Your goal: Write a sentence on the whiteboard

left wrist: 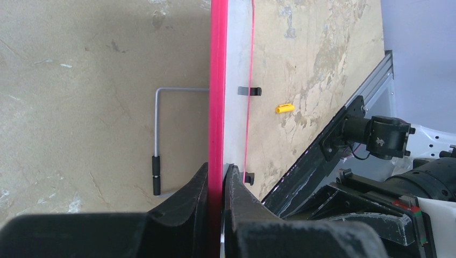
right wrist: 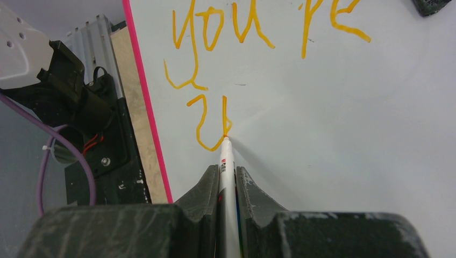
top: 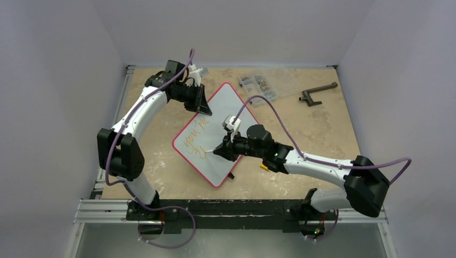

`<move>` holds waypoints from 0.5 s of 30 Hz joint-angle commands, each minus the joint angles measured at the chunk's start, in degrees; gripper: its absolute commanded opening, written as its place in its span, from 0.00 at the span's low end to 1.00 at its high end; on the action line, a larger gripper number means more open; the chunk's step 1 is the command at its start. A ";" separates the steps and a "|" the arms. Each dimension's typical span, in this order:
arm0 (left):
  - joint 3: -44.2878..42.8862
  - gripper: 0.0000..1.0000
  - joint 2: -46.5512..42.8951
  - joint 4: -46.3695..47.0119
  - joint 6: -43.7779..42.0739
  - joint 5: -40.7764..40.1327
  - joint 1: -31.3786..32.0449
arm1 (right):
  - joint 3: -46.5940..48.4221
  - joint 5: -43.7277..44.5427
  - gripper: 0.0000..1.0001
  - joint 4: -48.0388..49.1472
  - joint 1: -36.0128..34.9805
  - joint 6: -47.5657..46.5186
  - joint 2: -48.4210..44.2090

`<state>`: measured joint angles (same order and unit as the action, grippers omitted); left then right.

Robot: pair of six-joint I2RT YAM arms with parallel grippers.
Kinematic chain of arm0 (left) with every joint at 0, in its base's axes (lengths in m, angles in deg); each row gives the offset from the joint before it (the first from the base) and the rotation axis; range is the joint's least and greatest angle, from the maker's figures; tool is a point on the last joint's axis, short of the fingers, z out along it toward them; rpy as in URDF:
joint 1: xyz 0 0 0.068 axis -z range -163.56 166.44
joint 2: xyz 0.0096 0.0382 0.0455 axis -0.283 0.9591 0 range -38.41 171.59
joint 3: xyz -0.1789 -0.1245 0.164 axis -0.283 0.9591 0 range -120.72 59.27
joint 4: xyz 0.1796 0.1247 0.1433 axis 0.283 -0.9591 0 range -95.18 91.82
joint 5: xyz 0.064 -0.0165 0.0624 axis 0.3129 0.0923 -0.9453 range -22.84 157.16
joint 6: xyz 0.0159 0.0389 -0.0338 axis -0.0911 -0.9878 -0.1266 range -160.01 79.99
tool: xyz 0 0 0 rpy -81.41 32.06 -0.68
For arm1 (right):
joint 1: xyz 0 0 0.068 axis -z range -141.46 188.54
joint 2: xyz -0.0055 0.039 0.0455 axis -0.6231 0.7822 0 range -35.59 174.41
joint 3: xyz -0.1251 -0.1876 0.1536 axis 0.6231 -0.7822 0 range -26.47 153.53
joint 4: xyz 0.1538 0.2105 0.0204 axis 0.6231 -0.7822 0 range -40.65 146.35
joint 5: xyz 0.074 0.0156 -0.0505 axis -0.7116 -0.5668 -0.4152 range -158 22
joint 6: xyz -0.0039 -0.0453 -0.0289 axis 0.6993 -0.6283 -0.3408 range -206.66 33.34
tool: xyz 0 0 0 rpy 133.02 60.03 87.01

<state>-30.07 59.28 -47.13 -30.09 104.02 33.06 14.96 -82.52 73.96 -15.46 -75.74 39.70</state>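
Observation:
The whiteboard (top: 228, 107), white with a red rim, stands tilted in the middle of the table. My left gripper (top: 204, 107) is shut on its far edge; in the left wrist view the red rim (left wrist: 218, 80) runs between the fingers (left wrist: 191, 199). My right gripper (top: 221, 152) is shut on a white marker (right wrist: 226, 166), whose tip touches the board (right wrist: 333, 134). The sentence (right wrist: 215, 29) reads "you're" in orange, with a few strokes (right wrist: 207, 123) of a second line below it. The writing also shows in the top view (top: 194, 137).
A clear plastic parts box (top: 258, 83) and a dark metal crank (top: 317, 92) lie at the back right. A yellow marker cap (left wrist: 285, 108) lies on the table near the board's lower edge. A wire stand (left wrist: 157, 140) shows behind the board.

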 commanded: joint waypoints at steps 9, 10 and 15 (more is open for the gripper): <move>0.40 0.00 -0.92 -1.75 -1.47 -10.05 0.16 | 6.78 2.81 0.00 -3.51 0.18 -0.91 3.09; 0.36 0.00 -1.00 -1.76 -1.47 -10.15 0.16 | 7.20 2.94 0.00 -3.54 0.18 -0.89 3.36; 0.31 0.00 -1.00 -1.74 -1.47 -10.12 0.16 | 8.71 4.29 0.00 -3.88 0.17 -0.63 3.89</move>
<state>-30.07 59.28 -47.08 -30.09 104.00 33.06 21.08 -82.43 70.46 -15.46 -75.72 42.06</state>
